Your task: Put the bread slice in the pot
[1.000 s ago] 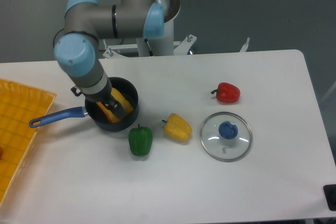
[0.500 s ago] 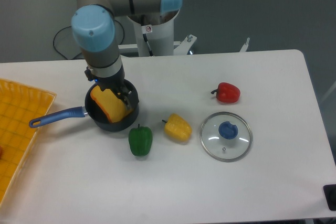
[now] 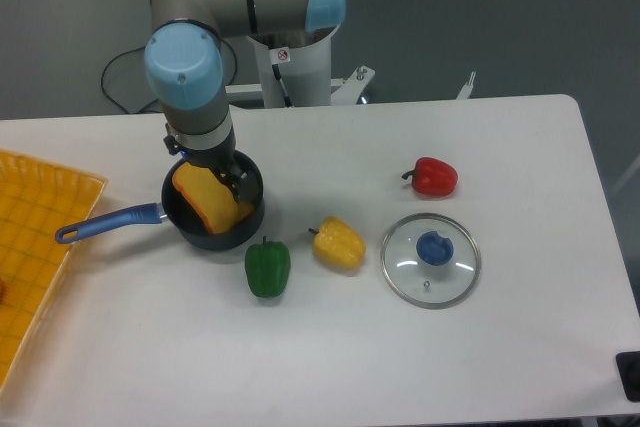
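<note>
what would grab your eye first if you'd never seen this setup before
Probably the big grey and blue robot arm reaching down at the left, its gripper over a dark pot with a yellow bread slice lying tilted inside. After that, the bright toys on the white table: a green pepper, a yellow pepper, a red pepper and a glass lid at the right.

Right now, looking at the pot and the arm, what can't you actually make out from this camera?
- Gripper: the arm's wrist covers most of it from above, so open or shut on the bread slice cannot be told.
- Pot floor: hidden by the slice and fingers; whether the slice rests flat is unclear.
- Yellow tray: cut off by the left edge.
- Dark object: cut off at the lower right corner.
</note>
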Controlling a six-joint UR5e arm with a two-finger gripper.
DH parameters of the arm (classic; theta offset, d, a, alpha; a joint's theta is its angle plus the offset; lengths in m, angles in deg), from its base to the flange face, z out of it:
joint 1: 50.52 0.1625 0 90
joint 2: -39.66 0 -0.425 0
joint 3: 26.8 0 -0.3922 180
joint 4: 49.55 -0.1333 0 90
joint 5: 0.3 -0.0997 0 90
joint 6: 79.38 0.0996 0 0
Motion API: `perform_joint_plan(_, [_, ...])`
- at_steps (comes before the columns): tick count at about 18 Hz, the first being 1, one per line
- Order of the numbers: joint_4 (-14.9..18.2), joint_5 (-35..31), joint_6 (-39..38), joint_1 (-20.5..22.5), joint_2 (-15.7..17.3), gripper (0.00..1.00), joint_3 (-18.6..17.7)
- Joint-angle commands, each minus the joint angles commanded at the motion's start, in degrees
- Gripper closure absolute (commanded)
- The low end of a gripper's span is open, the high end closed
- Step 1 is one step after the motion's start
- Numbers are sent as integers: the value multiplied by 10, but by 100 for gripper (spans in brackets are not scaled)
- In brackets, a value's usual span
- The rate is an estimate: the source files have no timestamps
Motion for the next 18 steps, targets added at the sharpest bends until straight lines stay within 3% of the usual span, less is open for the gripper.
perform_joint_plan(7, [-8, 1, -8, -28, -18, 0, -35])
perform_joint_plan(18, [-9, -1, -33, -48, -59, 0, -21])
